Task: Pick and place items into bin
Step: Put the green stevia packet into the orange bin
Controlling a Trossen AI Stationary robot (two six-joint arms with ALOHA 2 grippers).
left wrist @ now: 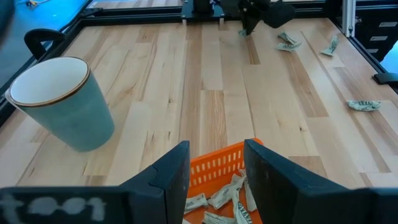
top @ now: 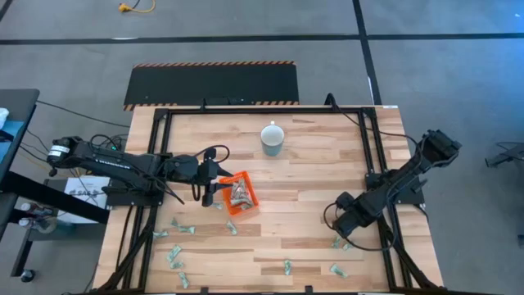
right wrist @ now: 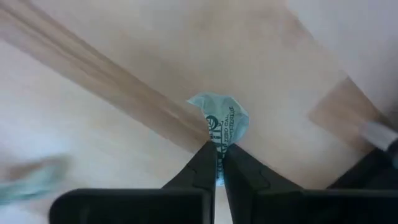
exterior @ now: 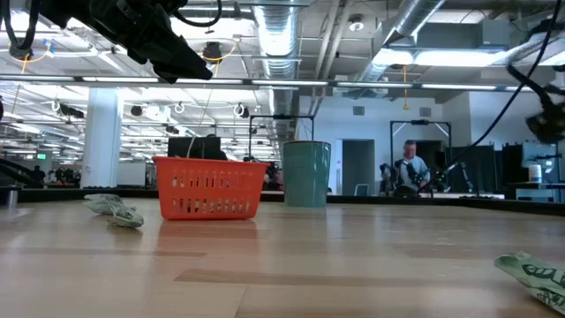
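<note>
The left gripper (top: 214, 187) hangs over the far-left edge of the bin (top: 248, 205), an orange tray sitting a little left of the table's (top: 311, 188) middle. Its two fingers (left wrist: 171, 177) stand apart with nothing between them; through the gap the tray's slotted orange wall (left wrist: 217, 165) shows, and just beyond it several crinkled green-and-white items (left wrist: 227, 196) lie heaped inside. Below and to the left of this gripper, more loose items (top: 174, 256) are scattered along the front-left part of the table, well apart from the tray. Ahead of it and off to one side stands a pale mug (top: 273, 138), upright, clear of both tray and gripper. From table height, the bin (exterior: 210, 187) and the mug (exterior: 306, 174) stand near each other, with two crumpled pieces (exterior: 115, 209) beside the tray.

Farther right, a few pieces (top: 287, 265) lie near the table's front edge. The right gripper (top: 342, 235) is down at the table's front-right area, its fingers (right wrist: 239, 171) pinched together on one crumpled item (right wrist: 221, 124), whose green-printed paper bulges out just past the fingertips against the wood. Another piece (top: 336, 269) lies near this gripper, toward the front edge.
</note>
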